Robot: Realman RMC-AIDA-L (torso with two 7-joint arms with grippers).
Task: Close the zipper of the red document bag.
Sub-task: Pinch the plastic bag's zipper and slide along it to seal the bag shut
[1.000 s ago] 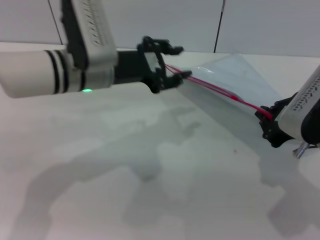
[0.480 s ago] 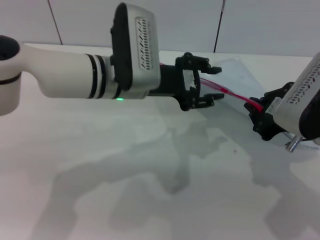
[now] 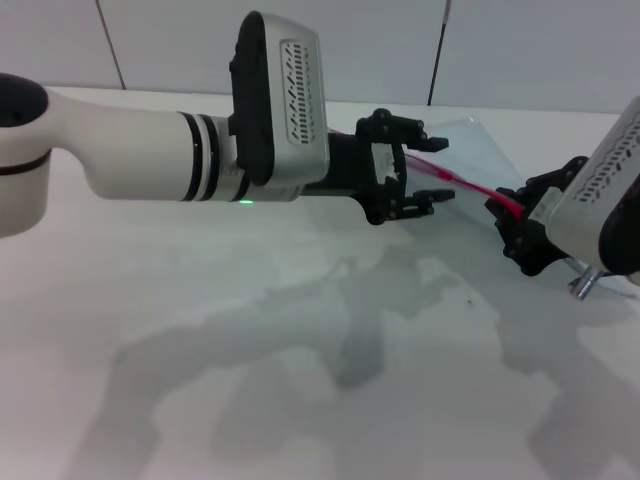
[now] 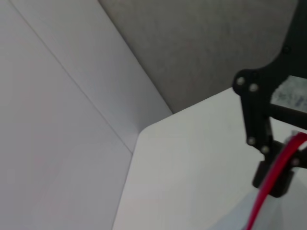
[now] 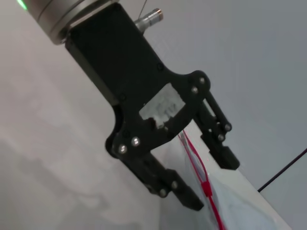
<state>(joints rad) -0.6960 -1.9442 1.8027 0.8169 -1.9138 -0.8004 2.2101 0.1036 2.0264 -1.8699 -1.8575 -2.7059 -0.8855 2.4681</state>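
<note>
Compared with a moment ago, the left arm is sitting almost where it was, its dark gripper having edged only slightly toward the right of the frame along the red line; a second back it was much nearer the upper left, with far more of the zipper showing between the two grippers. The right gripper has crept up and inward a touch.

From the left edge of the head view, the thick white left arm is stretching across the upper half of the frame, level with the table [image 3: 200, 330], a green light glowing on its underside. Its left gripper [image 3: 425, 172] is reaching the centre, jaws standing apart, one finger above and one below the zipper [image 3: 470, 187], not pinching it. The right wrist view is showing the same: the two black fingers [image 5: 225, 153] spread, the red strip running between them.

Further right, the red document bag [image 3: 465, 150] is lying in the upper right of the frame, its pale translucent sheet spreading toward the back wall, its red edge slanting down to the right. At the right edge the right arm is angling in, and the right gripper [image 3: 520, 228] is clamped on the end of the zipper; the left wrist view is showing the red strip pinched in its black fingers [image 4: 273, 179].
</note>
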